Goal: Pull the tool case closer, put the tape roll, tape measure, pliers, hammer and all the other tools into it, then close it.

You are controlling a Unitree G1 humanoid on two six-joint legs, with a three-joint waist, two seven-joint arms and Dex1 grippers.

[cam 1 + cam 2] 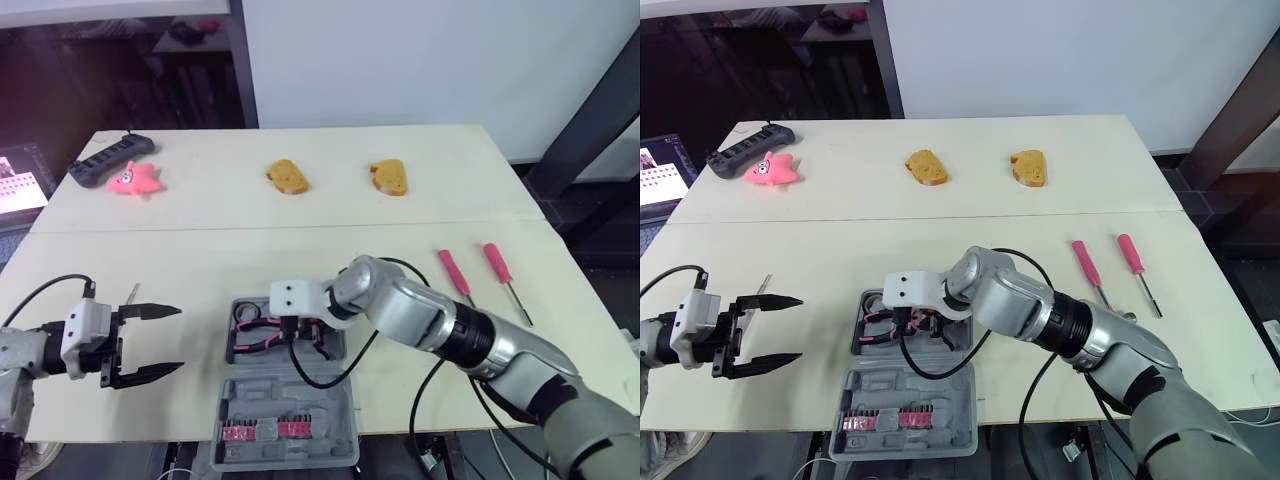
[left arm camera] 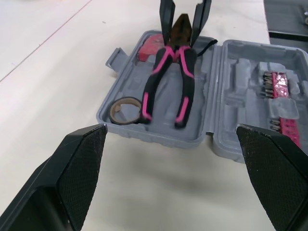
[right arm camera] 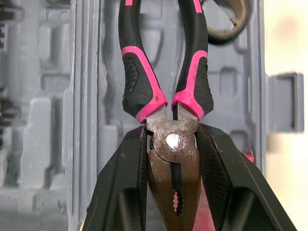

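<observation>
Pliers (image 3: 173,159) with a rusty head sit pinched in our right gripper (image 3: 172,134) over the bumpy gray tool case (image 2: 154,137); our left gripper (image 1: 165,340) is spread wide.

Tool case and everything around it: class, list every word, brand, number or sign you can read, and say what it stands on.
No text can be read in these pictures.
pliers: no brand or number shows on the head or handles.
tool case: plain grey moulding, no label.
screen at the robot's far left: marks too small to read.
</observation>
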